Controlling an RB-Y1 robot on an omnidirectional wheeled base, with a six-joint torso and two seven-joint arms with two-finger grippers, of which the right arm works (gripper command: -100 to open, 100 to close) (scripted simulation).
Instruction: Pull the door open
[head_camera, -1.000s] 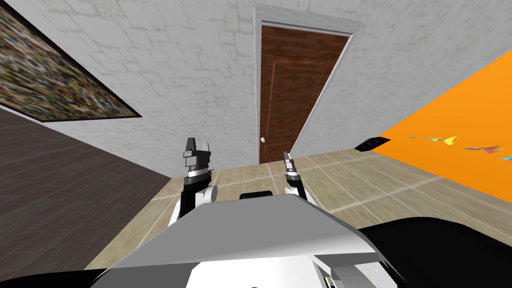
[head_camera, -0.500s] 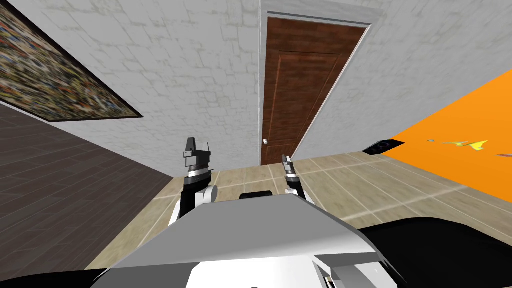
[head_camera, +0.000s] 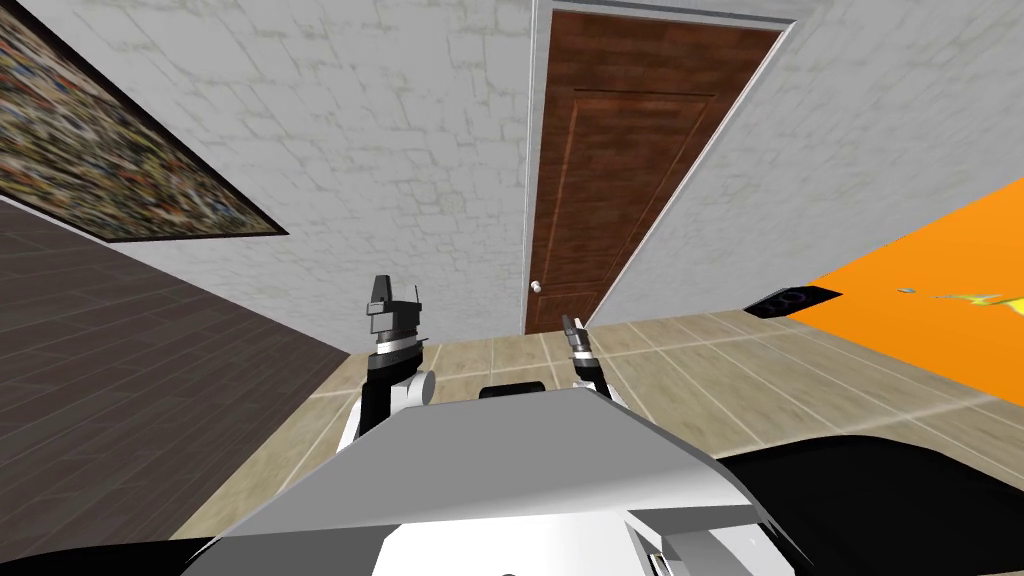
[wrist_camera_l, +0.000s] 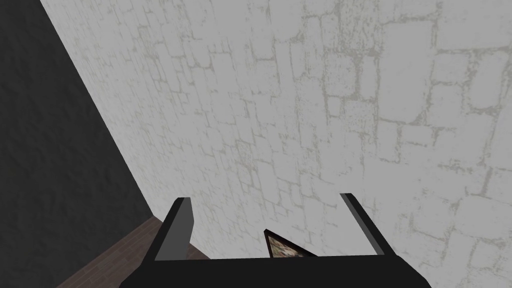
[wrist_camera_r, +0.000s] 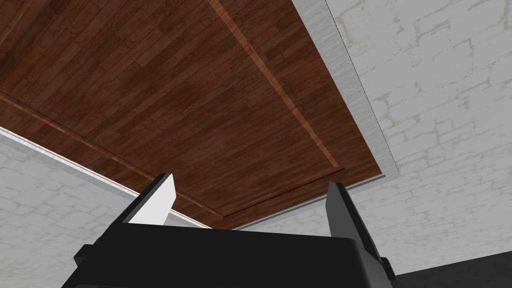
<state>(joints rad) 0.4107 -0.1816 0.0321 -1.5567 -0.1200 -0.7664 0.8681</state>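
Facing a brown wood-grain door, panelled, shut in its pale grey frame, set in a white stone-patterned wall. Small pale knob sits low on the door's left edge.

Right tool: raised ahead of the chest, over tan floor tiles, below and slightly right of the knob, well apart from the door. Fingers spread, nothing between them; the right wrist view looks past them onto the door panel and frame.

Left tool: raised on the left side, level with the right one, well left of the door. Fingers likewise spread and empty.

Surroundings: dark-framed picture on the wall to the left, dark plank wall to the left of it. Orange wall to the right, with a small dark object at the corner where it meets the white wall.
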